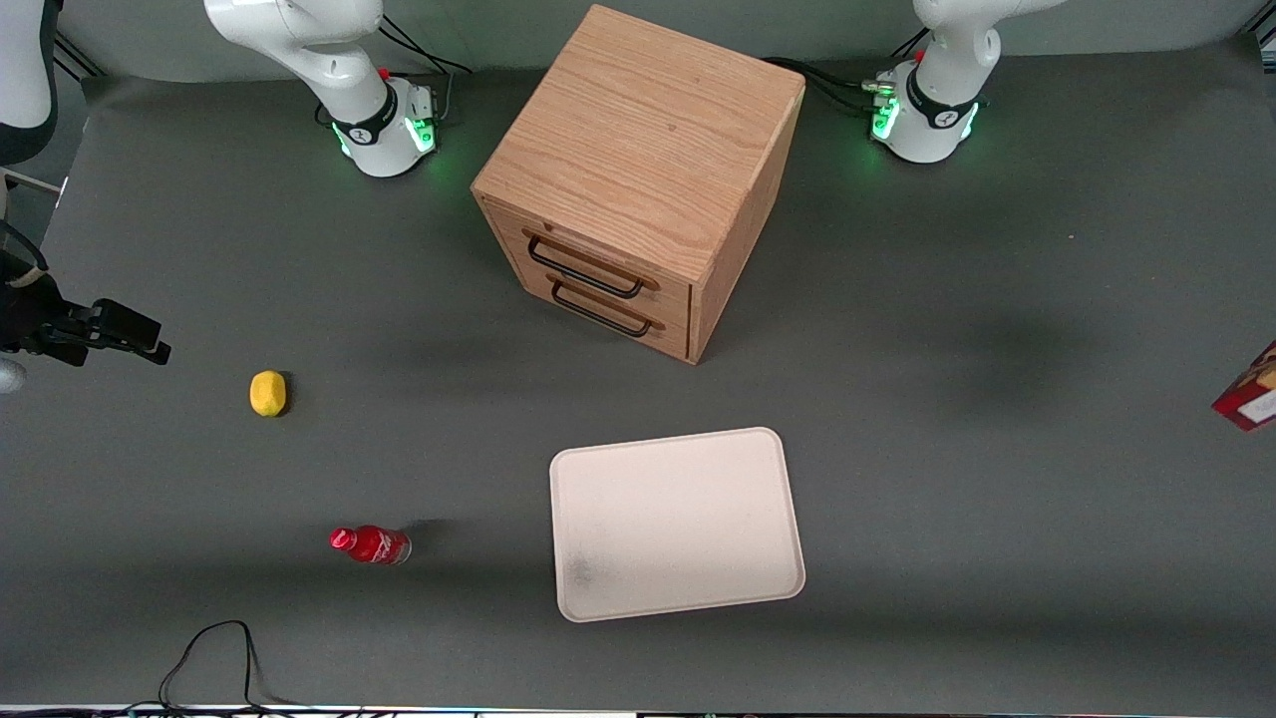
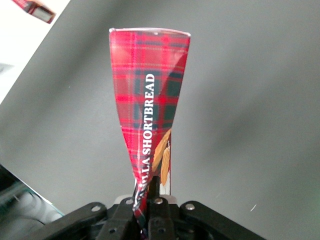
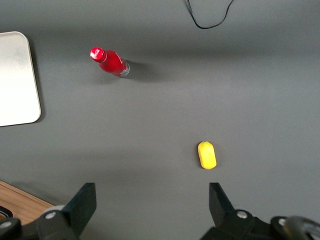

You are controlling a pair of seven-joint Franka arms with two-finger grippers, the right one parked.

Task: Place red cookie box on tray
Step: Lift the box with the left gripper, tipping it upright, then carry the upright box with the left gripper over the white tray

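Softly lit from overhead; diffuse shadows beside the cabinet (image 1: 638, 150), upper centre; dim, slightly blurred gripper (image 2: 146, 194) clamping the red cookie box (image 2: 150, 90) end.

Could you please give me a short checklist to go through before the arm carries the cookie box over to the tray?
1. Grip: gripper shut on the red cookie box, seen in the wrist view. Ok.
2. Box off the table: it hangs from the fingers, gray surface under it. Ok.
3. Box over the tray: only a corner shows at the working arm's end of the table. Not ok.
4. Tray bare: just a faint smudge. Ok.
5. Path: cabinet, bottle and lemon lie off it. Ok.
6. Grip firmness: cannot tell.
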